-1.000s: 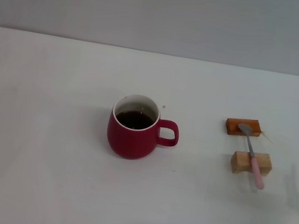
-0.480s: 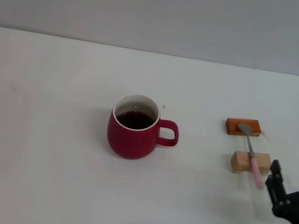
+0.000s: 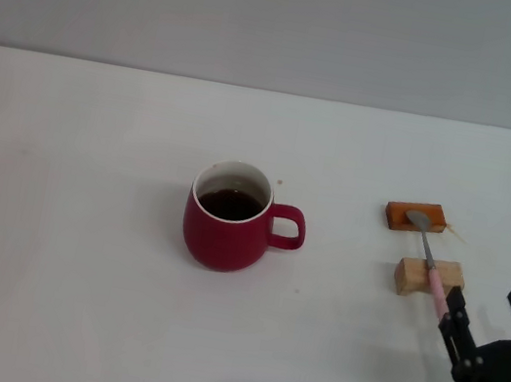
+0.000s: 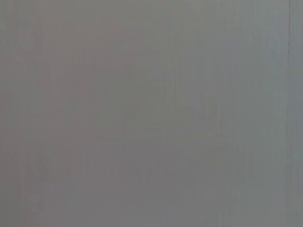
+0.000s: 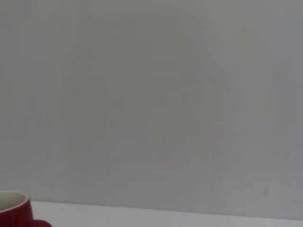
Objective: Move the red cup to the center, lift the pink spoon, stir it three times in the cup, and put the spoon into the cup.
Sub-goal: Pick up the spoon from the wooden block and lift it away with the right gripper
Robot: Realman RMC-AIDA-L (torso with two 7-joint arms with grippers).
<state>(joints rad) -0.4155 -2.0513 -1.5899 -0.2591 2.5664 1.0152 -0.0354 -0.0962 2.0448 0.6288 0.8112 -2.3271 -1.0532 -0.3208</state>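
Worktop (image 3: 68, 297): white, plain wall behind its far edge.
Red cup (image 3: 225, 230): upright near the middle of the worktop, handle pointing toward the right edge. Dark liquid inside, white inner wall showing above it. A slice of the rim also shows in the right wrist view (image 5: 14, 208).
Pink spoon (image 3: 428, 265): well to the right of the cup, closer to the right edge. It lies bridged over two small blocks, touching both, metal bowl toward the far edge, pink handle toward the near edge.
Orange-brown block (image 3: 414, 217): the farther one, under the spoon's bowl.
Tan block (image 3: 429, 278): the nearer one, under the start of the pink handle; the handle end sticks out past it.
Right gripper (image 3: 488, 313): near the worktop's near right corner, just beside the spoon's handle end. Its two black fingers stand spread apart with nothing between them; one fingertip looks about to meet the handle tip, contact cannot be told.
Left gripper: out of the head view; the left wrist view gives only flat grey.
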